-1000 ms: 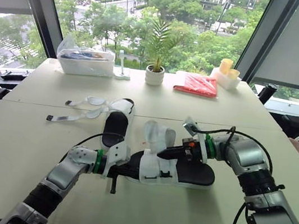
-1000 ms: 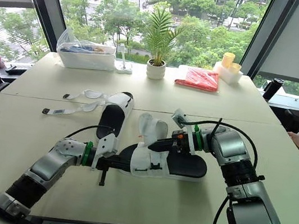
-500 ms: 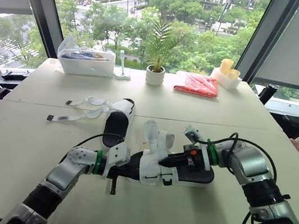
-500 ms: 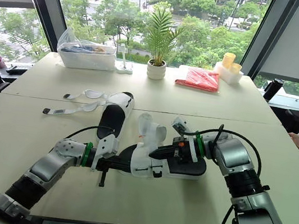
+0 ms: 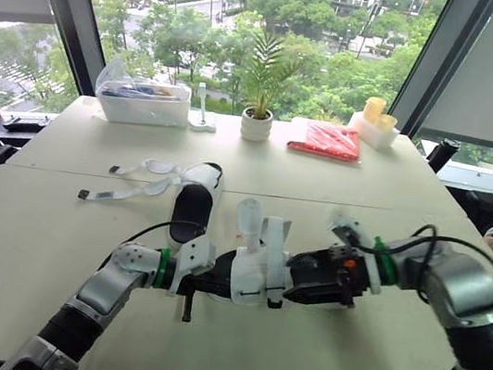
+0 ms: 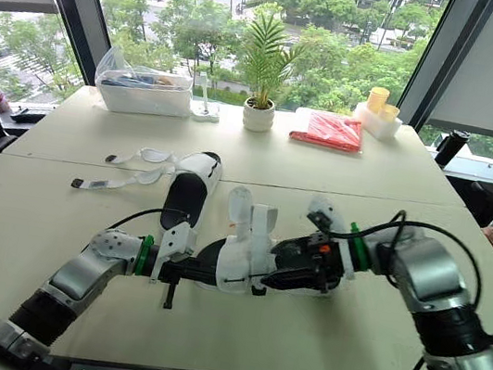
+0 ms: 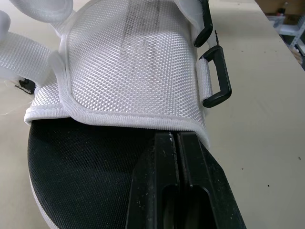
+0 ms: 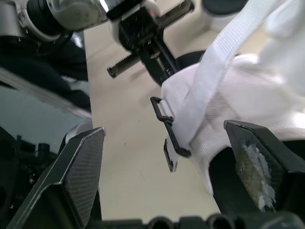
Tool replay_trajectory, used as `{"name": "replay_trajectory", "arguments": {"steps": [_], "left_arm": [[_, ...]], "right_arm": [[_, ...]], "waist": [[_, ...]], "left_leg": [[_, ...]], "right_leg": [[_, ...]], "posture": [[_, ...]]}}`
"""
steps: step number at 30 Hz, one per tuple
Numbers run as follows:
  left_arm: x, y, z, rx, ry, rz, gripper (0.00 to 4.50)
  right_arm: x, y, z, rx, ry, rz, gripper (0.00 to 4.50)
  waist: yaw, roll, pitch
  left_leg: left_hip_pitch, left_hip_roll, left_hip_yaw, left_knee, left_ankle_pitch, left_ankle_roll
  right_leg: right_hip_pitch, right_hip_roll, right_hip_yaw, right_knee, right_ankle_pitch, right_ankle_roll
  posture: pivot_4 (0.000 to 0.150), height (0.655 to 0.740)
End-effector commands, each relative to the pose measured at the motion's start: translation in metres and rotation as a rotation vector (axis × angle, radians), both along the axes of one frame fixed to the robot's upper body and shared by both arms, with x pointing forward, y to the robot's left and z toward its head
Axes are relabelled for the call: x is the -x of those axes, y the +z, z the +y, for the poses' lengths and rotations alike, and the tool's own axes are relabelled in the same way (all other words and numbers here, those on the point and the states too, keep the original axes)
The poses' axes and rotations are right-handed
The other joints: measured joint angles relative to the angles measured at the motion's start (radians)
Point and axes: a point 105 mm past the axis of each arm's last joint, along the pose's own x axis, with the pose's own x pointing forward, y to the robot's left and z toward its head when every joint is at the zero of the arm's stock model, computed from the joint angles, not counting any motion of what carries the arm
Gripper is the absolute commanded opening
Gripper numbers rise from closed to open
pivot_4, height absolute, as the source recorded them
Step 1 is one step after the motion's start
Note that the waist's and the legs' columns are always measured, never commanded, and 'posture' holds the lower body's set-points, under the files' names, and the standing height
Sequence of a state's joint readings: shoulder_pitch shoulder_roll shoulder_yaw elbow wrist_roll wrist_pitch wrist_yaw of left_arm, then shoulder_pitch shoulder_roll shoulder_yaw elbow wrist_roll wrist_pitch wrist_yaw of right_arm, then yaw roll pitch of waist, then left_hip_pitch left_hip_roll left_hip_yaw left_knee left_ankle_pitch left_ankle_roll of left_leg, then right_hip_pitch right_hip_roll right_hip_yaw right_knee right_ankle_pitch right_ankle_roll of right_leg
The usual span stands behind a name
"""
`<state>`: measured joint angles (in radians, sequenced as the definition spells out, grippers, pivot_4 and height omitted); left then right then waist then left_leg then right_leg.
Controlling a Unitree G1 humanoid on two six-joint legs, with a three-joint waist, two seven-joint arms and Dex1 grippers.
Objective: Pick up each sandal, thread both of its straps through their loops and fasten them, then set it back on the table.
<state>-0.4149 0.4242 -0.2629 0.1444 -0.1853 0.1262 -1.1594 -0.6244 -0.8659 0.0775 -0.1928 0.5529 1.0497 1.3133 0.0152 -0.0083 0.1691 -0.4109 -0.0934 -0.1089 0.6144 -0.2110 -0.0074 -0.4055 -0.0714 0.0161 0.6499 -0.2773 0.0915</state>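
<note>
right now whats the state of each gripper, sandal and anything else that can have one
left gripper, shut on one end of the near sandal
right gripper, open, either side of a loose strap
near sandal, unfastened, its bands standing up
black loop, empty
far sandal, lying on the table, unfastened, its bands spread to the robot's left
potted plant, upright

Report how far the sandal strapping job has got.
Done: nothing looks fastened yet. In hand: the left gripper is shut on one end of the near sandal, and the open right gripper sits at its white strap, which hangs by a black loop; threaded or not, I cannot tell. Left: this sandal's straps, then the far sandal, lying on the table with loose straps.
</note>
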Motion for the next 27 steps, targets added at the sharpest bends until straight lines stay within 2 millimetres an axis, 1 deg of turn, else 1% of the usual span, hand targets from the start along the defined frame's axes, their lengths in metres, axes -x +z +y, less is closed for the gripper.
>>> {"name": "replay_trajectory", "arguments": {"steps": [1, 4, 7, 11, 14, 17, 22, 27], "left_arm": [[0.006, -0.008, -0.006, -0.018, -0.034, 0.027, 0.0], [0.006, -0.008, -0.008, -0.012, -0.037, 0.029, 0.0], [0.006, -0.009, -0.01, -0.009, -0.04, 0.031, 0.0], [0.006, -0.009, -0.011, -0.008, -0.04, 0.033, 0.0], [0.004, -0.01, -0.011, -0.009, -0.039, 0.033, 0.0], [0.004, -0.01, -0.012, -0.01, -0.04, 0.031, 0.0], [0.003, -0.011, -0.012, -0.013, -0.043, 0.027, 0.0], [0.003, -0.011, -0.012, -0.016, -0.047, 0.024, 0.0]], "right_arm": [[0.016, 0.011, -0.004, -0.035, -0.028, -0.005, 4.45], [0.025, 0.001, -0.006, -0.067, -0.074, 0.055, 4.45], [0.03, -0.019, -0.008, -0.071, -0.127, 0.101, 4.45], [0.033, -0.038, -0.003, -0.075, -0.158, 0.127, 4.45], [0.032, -0.049, 0.004, -0.09, -0.183, 0.135, 4.45], [0.027, -0.052, 0.006, -0.106, -0.206, 0.136, 4.45], [0.025, -0.051, 0.011, -0.126, -0.197, 0.144, 4.45], [0.03, -0.052, 0.019, -0.134, -0.15, 0.176, 4.45]], "waist": [[0.001, 0.0, 0.0], [0.001, 0.0, 0.0], [0.002, 0.0, 0.0], [0.001, 0.0, 0.0], [0.001, 0.0, 0.0], [0.002, 0.0, 0.0], [0.002, 0.0, 0.0], [-0.001, 0.0, 0.0]], "left_leg": [[0.0, 0.0, 0.0, 0.0, 0.0, 0.0], [0.0, 0.0, 0.0, 0.0, 0.0, 0.001], [0.0, 0.0, 0.0, 0.001, 0.0, 0.001], [-0.001, 0.0, 0.0, 0.001, 0.0, 0.001], [0.0, 0.0, 0.0, 0.001, 0.0, 0.001], [-0.001, 0.0, 0.0, 0.001, 0.0, 0.001], [0.0, 0.0, 0.0, 0.002, 0.0, 0.001], [0.0, 0.0, 0.0, 0.002, 0.0, 0.001]], "right_leg": [[0.0, 0.0, 0.0, 0.0, 0.0, 0.0], [0.001, 0.0, 0.0, -0.001, 0.0, 0.0], [0.001, -0.001, 0.0, -0.001, 0.0, 0.0], [0.001, -0.001, 0.0, -0.002, 0.0, 0.0], [0.001, 0.0, 0.0, -0.002, 0.0, 0.0], [0.002, 0.0, 0.0, -0.002, 0.0, 0.0], [0.002, 0.0, 0.0, -0.002, 0.0, 0.0], [0.002, 0.0, -0.001, -0.002, 0.0, 0.0]], "posture": [[0.15, 0.74], [0.15, 0.74], [0.15, 0.74], [0.15, 0.74], [0.15, 0.74], [0.15, 0.74], [0.15, 0.74], [0.15, 0.74]]}}
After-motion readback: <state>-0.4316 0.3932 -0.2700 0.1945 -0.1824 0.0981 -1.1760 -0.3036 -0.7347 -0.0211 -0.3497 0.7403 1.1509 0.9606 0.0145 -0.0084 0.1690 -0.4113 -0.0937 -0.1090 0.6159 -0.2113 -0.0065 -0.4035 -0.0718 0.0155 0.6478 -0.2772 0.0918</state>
